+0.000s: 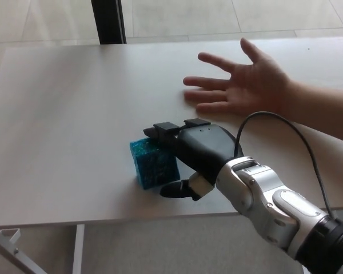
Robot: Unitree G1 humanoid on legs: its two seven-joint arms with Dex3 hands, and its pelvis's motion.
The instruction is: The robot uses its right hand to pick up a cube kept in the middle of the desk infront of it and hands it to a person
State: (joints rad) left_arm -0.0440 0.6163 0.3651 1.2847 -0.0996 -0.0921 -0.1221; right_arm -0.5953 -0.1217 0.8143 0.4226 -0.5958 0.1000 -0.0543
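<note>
A blue lattice cube [151,165] sits near the front middle of the white desk [63,114], turned a little askew. My right hand [197,148] comes in from the lower right and closes around the cube's right side. Its two fingers [163,129] hook over the cube's far top edge, and the thumb [174,190] stands just off its near lower corner. The hand hides the cube's right face. A person's hand [248,85] lies open, palm up, over the desk just beyond my hand. My left hand does not show.
The desk's front edge [103,220] runs just below the cube. A black post [108,20] stands behind the desk's far edge. A black cable [286,128] loops above my right wrist, close to the person's forearm.
</note>
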